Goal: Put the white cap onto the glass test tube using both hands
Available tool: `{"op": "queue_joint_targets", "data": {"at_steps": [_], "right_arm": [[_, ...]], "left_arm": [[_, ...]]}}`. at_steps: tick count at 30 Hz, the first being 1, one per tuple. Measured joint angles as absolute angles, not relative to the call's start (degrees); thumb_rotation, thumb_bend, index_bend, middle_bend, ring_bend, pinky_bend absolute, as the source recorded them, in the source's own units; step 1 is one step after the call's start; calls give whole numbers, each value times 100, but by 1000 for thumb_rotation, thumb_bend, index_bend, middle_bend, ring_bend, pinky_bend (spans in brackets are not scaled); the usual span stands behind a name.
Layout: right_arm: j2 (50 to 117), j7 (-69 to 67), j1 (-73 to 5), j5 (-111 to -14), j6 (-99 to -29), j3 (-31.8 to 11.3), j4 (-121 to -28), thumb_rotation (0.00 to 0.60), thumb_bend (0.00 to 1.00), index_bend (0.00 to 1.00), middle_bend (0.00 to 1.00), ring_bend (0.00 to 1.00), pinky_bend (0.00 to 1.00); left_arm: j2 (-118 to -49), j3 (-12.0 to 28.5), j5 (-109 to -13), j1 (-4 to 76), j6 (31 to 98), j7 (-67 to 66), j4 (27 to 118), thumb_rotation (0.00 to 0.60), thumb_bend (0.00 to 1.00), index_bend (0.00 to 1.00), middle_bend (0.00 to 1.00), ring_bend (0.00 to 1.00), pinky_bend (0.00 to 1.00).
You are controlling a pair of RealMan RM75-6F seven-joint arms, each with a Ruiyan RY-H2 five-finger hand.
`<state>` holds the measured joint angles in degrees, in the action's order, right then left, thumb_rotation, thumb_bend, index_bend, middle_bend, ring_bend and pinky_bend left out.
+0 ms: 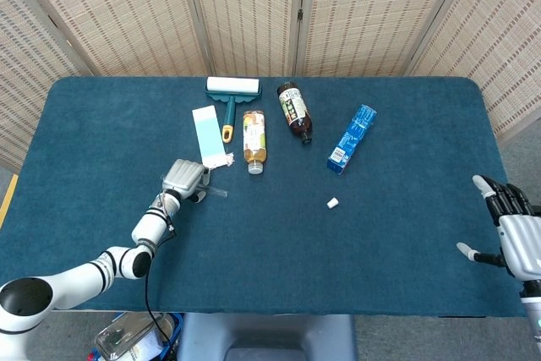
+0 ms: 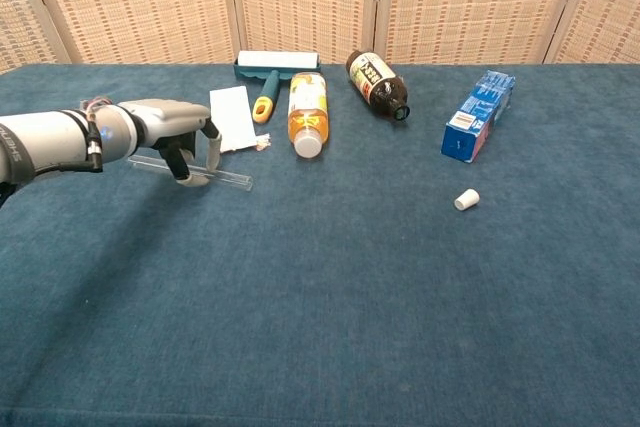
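I have my left hand (image 2: pixel 185 142) over the glass test tube (image 2: pixel 232 179), fingers curled down around its middle so the tube looks held, though I cannot tell whether it is lifted off the tabletop (image 2: pixel 330 287) or lying on it. The tube's long axis runs nearly level across the chest view, slanting slightly, one end poking out left of my fingers and the other reaching right toward the orange drink bottle (image 2: pixel 307 112); which end is the open mouth I cannot tell. In the head view the same hand (image 1: pixel 186 180) covers most of the tube (image 1: pixel 218 193), with only a short clear length showing. The white cap (image 2: pixel 466 199) lies on its side, well apart from the tube, on the far side of the orange drink bottle and just in front of the blue carton (image 2: pixel 477 116). My right hand (image 1: pixel 512 230) shows only in the head view, at the right edge of the tabletop beyond the cap, fingers spread and holding nothing. The white card (image 2: pixel 233 117) lies just behind my left hand, between it and the lint roller (image 2: pixel 272 69), and the dark bottle (image 2: pixel 377 83) lies right of the orange one.
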<state>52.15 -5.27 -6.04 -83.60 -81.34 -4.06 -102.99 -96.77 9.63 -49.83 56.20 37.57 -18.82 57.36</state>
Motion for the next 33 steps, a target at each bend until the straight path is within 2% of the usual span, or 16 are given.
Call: {"op": "queue_joint_targets", "data": {"at_steps": [12,16,18,21,23,27,28,30,31,33], "right_arm": [[5213,-517,-587,-8544,-8231,-401,-10336,600,0,0,95,98,34],[5205,-391,-679,-8613,-8138,-413,-10404,600,5,0,132,137,35],[5210,-303,-741,-8626,-8071,-431,-10453,600,25,0,191,196,71],[5268,-93,-863,-8621,-8001,-506,-10515,600,64,14,314,344,233],[5330,82,-987,-8587,-7881,-562,-10563,600,83,66,394,447,352],[5431,392,-1286,-8429,-7431,-650,-10662,600,191,169,587,691,707],[5456,462,-1372,-8381,-7294,-669,-10682,600,244,186,660,769,806],[5521,615,-1591,-8258,-6940,-710,-10724,600,377,196,785,893,932],[5552,673,-1692,-8199,-6778,-727,-10737,600,467,200,847,949,974],[5633,789,-1935,-8040,-6381,-762,-10749,600,633,206,932,996,1000]], "left_arm": [[-8740,1175,-5624,4910,4361,-688,7000,600,380,719,1000,1000,1000],[-8359,1178,-5785,4661,4626,-514,7545,600,389,717,1000,1000,1000],[-8200,1176,-5818,4558,4728,-464,7785,600,395,717,1000,1000,1000],[-7936,1171,-5854,4401,4890,-417,8182,600,396,716,1000,1000,1000],[-7765,1159,-5893,4300,5007,-406,8446,600,395,715,1000,1000,1000],[-7499,1128,-6012,4138,5210,-400,8884,600,395,714,1000,1000,1000],[-7429,1117,-6057,4096,5263,-399,9006,600,395,713,1000,1000,1000],[-7336,1097,-6133,4037,5342,-400,9176,600,396,713,1000,1000,1000],[-7280,1082,-6191,3999,5397,-406,9281,600,396,713,1000,1000,1000],[-7209,1057,-6278,3948,5479,-424,9422,600,396,712,1000,1000,1000]]}}
